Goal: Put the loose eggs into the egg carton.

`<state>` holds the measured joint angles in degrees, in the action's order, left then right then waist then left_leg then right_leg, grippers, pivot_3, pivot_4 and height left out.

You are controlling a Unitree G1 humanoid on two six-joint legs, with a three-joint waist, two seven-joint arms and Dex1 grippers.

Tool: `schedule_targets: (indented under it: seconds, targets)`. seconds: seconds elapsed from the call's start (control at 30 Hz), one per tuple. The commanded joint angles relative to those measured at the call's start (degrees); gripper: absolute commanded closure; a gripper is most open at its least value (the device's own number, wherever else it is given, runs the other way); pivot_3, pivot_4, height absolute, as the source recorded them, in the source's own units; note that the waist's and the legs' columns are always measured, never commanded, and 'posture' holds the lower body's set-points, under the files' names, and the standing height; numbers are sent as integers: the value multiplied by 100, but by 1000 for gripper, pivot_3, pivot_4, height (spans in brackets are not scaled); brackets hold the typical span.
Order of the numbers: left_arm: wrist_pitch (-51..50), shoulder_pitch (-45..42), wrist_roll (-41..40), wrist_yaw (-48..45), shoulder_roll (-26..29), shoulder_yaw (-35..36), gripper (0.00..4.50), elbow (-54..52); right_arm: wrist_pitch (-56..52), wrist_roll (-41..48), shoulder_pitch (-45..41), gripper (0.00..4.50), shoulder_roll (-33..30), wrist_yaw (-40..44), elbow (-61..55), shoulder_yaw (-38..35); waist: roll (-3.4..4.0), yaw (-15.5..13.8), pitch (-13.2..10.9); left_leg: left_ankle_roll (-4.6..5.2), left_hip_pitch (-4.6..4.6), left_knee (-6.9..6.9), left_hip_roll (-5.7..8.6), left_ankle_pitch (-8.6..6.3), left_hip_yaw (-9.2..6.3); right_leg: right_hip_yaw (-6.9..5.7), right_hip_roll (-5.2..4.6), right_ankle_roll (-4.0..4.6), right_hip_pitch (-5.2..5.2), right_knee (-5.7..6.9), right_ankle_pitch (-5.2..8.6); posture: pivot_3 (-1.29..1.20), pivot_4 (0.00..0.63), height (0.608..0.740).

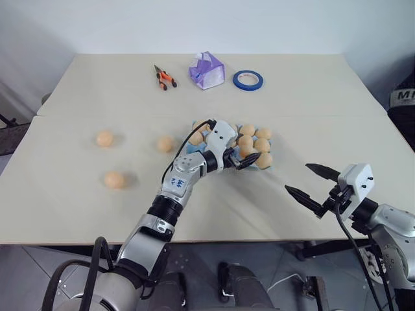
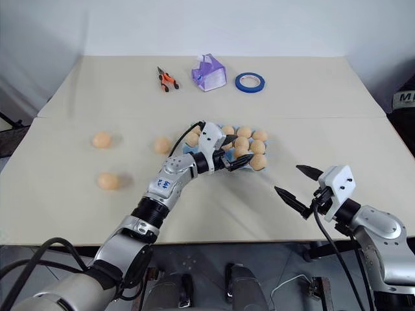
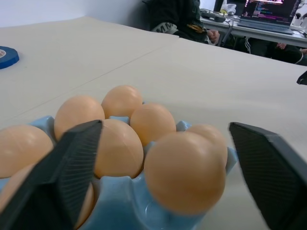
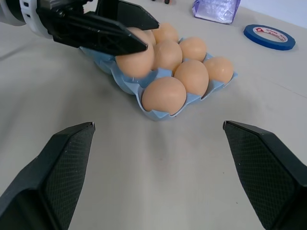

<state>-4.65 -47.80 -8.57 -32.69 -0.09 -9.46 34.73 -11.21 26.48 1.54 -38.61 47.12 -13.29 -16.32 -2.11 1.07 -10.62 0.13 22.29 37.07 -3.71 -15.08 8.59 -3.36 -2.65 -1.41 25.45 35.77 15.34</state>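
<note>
My left gripper [image 3: 163, 177] has its jaws apart, 1 on either side of an egg [image 3: 186, 171] that sits in a near-edge cup of the egg carton [image 3: 139, 211]. Through the left wrist camera I see clear gaps between that egg and both black fingers [image 3: 72, 163], so nothing is clamped. From the head camera the gripper hangs over the carton's near edge, pointing toward my right across the filled cups.

My right gripper [image 1: 313, 182] also stands with its jaws wide apart and holds nothing — it hovers above bare table [image 1: 78, 91], off to the right of the carton and nearer to me. Its wrist camera looks along the table at the carton's corner, with the left gripper's fingers over the eggs there.

The light blue carton lies near the middle of the table, the cups at its right end filled with eggs; my left arm hides most of its left end, so I cannot count the free cups.

3 loose eggs lie on the table to the carton's left: 1 close beside it [image 1: 165, 144], 1 farther left [image 1: 104, 138], and 1 nearer to me [image 1: 114, 180] — all well apart.

Along the far side stand orange-handled pliers [image 1: 165, 78], a purple-white box [image 1: 206, 70] and a blue tape roll [image 1: 248, 80].
</note>
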Motion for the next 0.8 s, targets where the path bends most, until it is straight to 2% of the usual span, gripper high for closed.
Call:
schedule_targets:
  seconds: [0.03, 0.23, 0.43, 0.5, 0.6, 0.8]
  targets:
    - [122, -147, 27, -15, -82, 74, 23, -102, 140, 11, -64, 0, -2, -31, -106, -144, 0, 1, 0, 0, 0, 0, 0, 0, 0, 0, 0, 0, 0, 0, 0, 0, 150, 740]
    - [-133, 282, -4, -137, 145, 7, 23, -874, 144, -15, -171, 0, -43, 39, -14, -111, 0, 17, 0, 0, -1, -2, -1, 0, 0, 1, 0, 0, 0, 0, 0, 0, 150, 740]
    - [-1185, 1693, -549, -765, 1077, 145, 23, -3096, 152, -23, -290, 0, -63, 180, 106, -78, 4, 75, -1, -15, -15, -5, -12, -6, 5, 11, 7, 4, 0, 22, 1, 0, 150, 740]
    - [-1881, 2423, -1039, -909, 1660, 595, 23, -4081, 186, -54, -430, 0, -53, 234, 249, -5, 12, 7, -7, -17, -14, 0, -13, -3, 0, 5, 9, 9, 1, 24, 0, 0, 150, 740]
    - [-2547, 3042, -1643, -826, 2154, 1294, 23, -4952, 230, -76, -562, 0, -47, 327, 394, 72, 17, 99, -9, -10, -20, -5, -15, -2, 15, 25, 8, 10, -1, 17, -1, 0, 150, 740]
    - [-2983, 3903, -2390, -923, 3037, 2719, 23, -5530, 307, -127, -840, 0, -18, 480, 677, 226, 21, 46, -11, -26, -18, 2, -10, -11, 12, 23, -2, 15, -2, 13, -3, 0, 150, 740]
